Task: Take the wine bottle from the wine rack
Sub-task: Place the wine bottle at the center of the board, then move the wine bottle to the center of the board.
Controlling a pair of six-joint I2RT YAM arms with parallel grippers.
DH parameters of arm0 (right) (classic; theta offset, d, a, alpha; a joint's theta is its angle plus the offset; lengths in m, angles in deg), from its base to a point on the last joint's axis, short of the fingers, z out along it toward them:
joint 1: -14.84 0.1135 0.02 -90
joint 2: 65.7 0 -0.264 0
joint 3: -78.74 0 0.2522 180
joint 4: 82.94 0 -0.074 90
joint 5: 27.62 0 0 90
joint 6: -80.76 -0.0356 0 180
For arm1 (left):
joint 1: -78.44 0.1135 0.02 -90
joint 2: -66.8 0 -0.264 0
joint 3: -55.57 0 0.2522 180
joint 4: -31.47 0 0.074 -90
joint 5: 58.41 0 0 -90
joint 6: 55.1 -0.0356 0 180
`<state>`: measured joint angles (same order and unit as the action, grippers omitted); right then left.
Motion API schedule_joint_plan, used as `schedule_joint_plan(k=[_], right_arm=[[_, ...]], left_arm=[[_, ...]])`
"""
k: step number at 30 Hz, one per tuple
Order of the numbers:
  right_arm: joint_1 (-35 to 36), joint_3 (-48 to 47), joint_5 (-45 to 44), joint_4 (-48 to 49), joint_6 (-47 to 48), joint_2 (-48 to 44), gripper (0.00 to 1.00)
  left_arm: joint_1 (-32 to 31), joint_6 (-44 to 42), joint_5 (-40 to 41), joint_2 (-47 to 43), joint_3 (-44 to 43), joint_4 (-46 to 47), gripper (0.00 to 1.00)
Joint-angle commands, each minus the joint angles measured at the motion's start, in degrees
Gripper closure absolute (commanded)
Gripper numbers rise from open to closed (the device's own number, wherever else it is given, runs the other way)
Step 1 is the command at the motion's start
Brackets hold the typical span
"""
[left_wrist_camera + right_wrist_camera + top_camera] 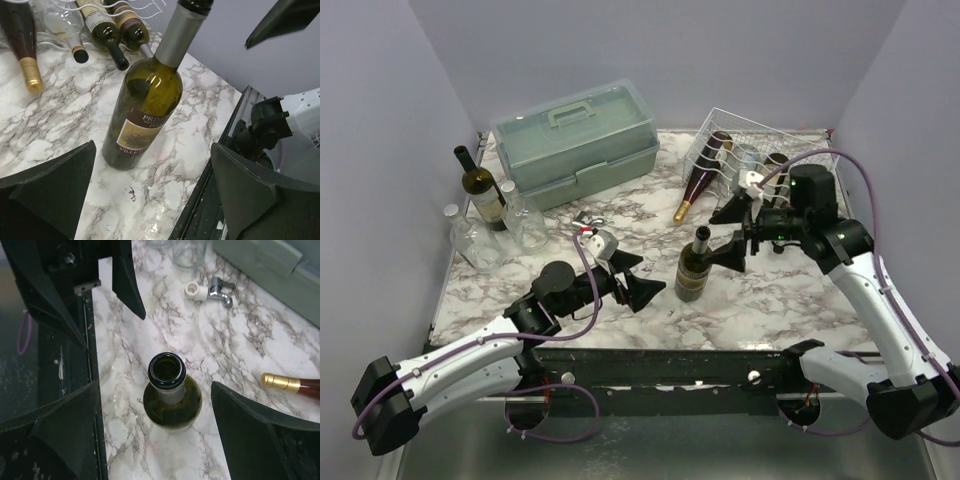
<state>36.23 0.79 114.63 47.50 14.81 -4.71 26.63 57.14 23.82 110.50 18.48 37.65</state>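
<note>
A dark green wine bottle (694, 266) stands upright and uncorked on the marble table, in front of the white wire wine rack (760, 135). My right gripper (733, 232) is open just right of the bottle's neck and does not touch it. In the right wrist view the bottle (172, 396) stands between the spread fingers of that gripper (155, 432). My left gripper (634, 278) is open and empty to the bottle's left. Seen from the left wrist, the bottle (145, 105) rises ahead of the left gripper (152, 195). Several bottles still lie in the rack (131, 6).
A grey-green toolbox (575, 140) sits at the back. A dark bottle (483, 190) and clear glass bottles (475, 240) stand at the left. A burgundy bottle with gold foil (698, 185) slopes out of the rack. A small metal tap (220, 290) lies mid-table.
</note>
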Motion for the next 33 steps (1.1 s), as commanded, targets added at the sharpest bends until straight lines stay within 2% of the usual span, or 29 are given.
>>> schedule_joint_plan(k=[1,6,10,18,23,27,33], right_arm=[[-7.0,-5.1,16.4,-5.9,0.8,-3.5,0.03],[-11.7,-4.0,15.5,-8.8,4.6,-5.9,0.01],[-14.9,-1.0,13.2,-7.2,3.5,-7.6,0.01],[-22.9,8.0,12.5,4.5,-5.1,-8.9,0.0],[-24.1,15.2,5.9,13.2,-9.8,-8.3,0.0],[-24.2,16.3,1.7,14.9,-11.1,-7.2,0.01],[-24.1,18.0,0.8,16.5,-12.3,-8.2,0.0]], left_arm=[[0.2,-6.7,-4.9,1.4,-4.5,-1.5,0.01],[0.2,-12.4,-6.5,4.2,-8.6,-2.5,0.01],[0.2,-17.8,-7.6,7.0,-11.7,-2.7,0.01],[0.2,-24.9,-10.4,13.3,-16.9,-2.7,0.01],[0.2,-25.9,-10.6,17.2,-20.0,-2.7,0.01],[0.2,-26.0,-11.0,20.6,-22.9,-2.4,0.01],[0.1,-26.3,-12.1,26.2,-27.4,-1.4,0.01]])
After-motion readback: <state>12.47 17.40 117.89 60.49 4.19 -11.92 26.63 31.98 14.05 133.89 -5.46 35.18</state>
